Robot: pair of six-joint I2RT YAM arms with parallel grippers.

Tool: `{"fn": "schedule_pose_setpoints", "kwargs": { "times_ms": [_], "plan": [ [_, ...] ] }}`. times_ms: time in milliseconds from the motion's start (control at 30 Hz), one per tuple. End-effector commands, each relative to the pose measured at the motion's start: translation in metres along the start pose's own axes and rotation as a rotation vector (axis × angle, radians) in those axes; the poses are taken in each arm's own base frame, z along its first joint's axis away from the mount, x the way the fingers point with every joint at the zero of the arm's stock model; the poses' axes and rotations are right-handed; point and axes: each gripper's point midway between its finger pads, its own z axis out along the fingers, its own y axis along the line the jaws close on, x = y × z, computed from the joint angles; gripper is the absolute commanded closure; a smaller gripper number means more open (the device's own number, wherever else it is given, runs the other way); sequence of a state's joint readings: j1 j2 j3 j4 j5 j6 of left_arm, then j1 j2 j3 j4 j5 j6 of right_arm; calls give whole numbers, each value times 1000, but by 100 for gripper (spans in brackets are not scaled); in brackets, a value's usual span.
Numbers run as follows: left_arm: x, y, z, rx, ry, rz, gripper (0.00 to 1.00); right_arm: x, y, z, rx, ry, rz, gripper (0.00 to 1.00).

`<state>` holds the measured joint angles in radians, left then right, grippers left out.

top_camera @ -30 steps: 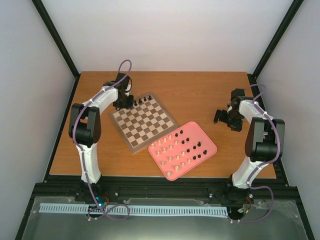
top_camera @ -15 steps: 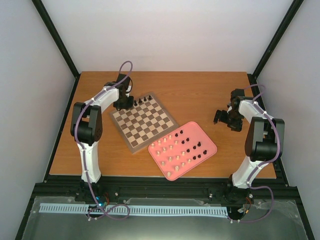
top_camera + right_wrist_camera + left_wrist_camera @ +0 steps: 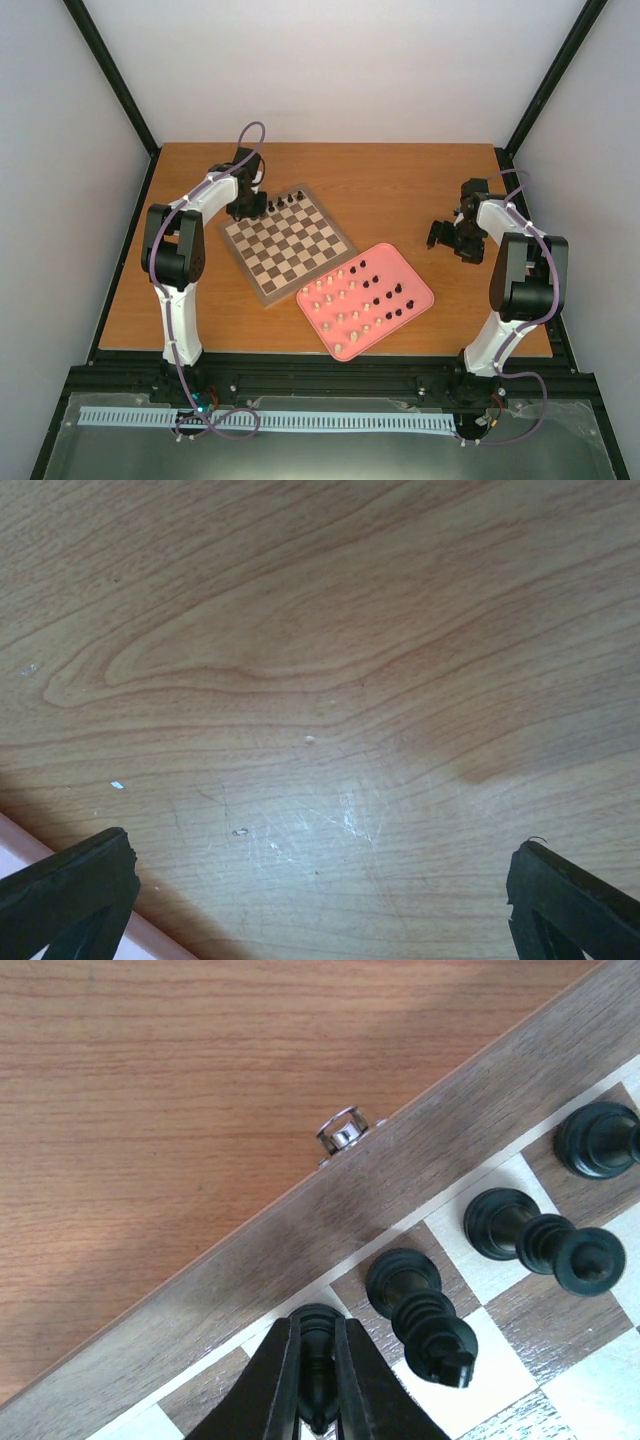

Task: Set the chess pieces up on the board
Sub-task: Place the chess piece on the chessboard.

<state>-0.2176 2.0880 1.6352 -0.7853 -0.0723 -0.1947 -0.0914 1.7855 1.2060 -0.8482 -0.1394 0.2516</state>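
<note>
The board (image 3: 290, 243) lies left of centre, turned at an angle. My left gripper (image 3: 249, 209) is near its far left corner, shut on a dark piece (image 3: 318, 1335) whose base rests on a light square; the gripper (image 3: 318, 1385) shows there too. Other dark pieces (image 3: 425, 1305) stand in a row along the same edge (image 3: 286, 199). The remaining cream and dark pieces (image 3: 362, 298) lie in the pink tray (image 3: 423, 291). My right gripper (image 3: 446, 235) is open and empty over bare wood (image 3: 320, 890).
A small metal clasp (image 3: 345, 1134) sticks out of the board's brown border (image 3: 300, 1225). The pink tray's edge (image 3: 160, 946) shows at the lower left of the right wrist view. Black frame posts stand at the table's sides.
The left arm's elbow has shifted slightly; its gripper stays near the board's corner with the dark piece. The right arm has not moved.
</note>
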Motion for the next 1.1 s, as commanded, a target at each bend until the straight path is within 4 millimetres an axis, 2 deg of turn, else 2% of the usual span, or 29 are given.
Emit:
{"fn": "schedule_pose_setpoints", "kwargs": {
  "times_ms": [0, 467, 567, 767, 967, 1067],
  "plan": [
    [-3, 6, -9, -4, -18, -13, 99, -5, -2, -1, 4, -8, 0, 0],
    [3, 9, -7, -12, -3, -11, 98, -3, -2, -1, 3, -6, 0, 0],
    [4, 7, -6, -2, 1, -10, 92, -3, -2, 0, 2, -4, 0, 0],
    [5, 8, -8, -3, 0, -8, 88, -3, -2, 0, 1, -5, 1, 0],
    [8, 7, -9, 4, 6, -7, 74, -3, -1, 0, -1, -5, 1, 0],
    [8, 7, -12, 0, 0, -7, 71, -3, -1, 0, -3, -4, 0, 0]
  ]
}}
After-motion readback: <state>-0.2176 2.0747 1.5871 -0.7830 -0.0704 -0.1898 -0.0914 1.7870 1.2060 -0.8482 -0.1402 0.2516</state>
